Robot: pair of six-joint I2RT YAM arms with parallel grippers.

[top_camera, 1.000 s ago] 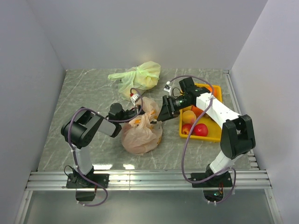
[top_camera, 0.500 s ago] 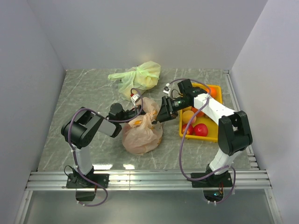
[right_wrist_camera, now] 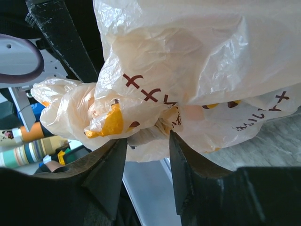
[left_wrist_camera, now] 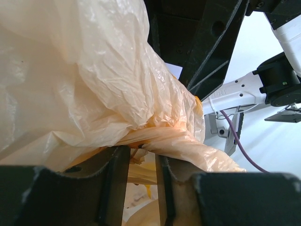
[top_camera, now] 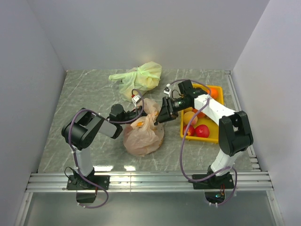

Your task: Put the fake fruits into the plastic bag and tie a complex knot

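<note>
The peach-orange plastic bag (top_camera: 143,135) lies mid-table with orange printed patches showing on its top. My left gripper (top_camera: 139,112) is at the bag's upper left and my right gripper (top_camera: 159,117) at its upper right. In the left wrist view the jaws (left_wrist_camera: 142,149) stand narrowly apart, closed on a fold of the bag (left_wrist_camera: 94,84). In the right wrist view the jaws (right_wrist_camera: 148,139) pinch a twisted bunch of the printed bag (right_wrist_camera: 188,61). Fake fruits sit in the yellow tray (top_camera: 200,139): a peach (top_camera: 190,117), a red apple (top_camera: 202,131) and an orange (top_camera: 214,92).
A pale yellow-green knotted bag (top_camera: 141,77) lies at the back centre, just behind the left gripper. The tray lies under the right forearm, close to the right wall. Grey walls close in the table on three sides.
The right arm has swung slightly left and its gripper has pushed closer to the bag's top. The bag's top has bunched a little. The left arm has hardly moved.
</note>
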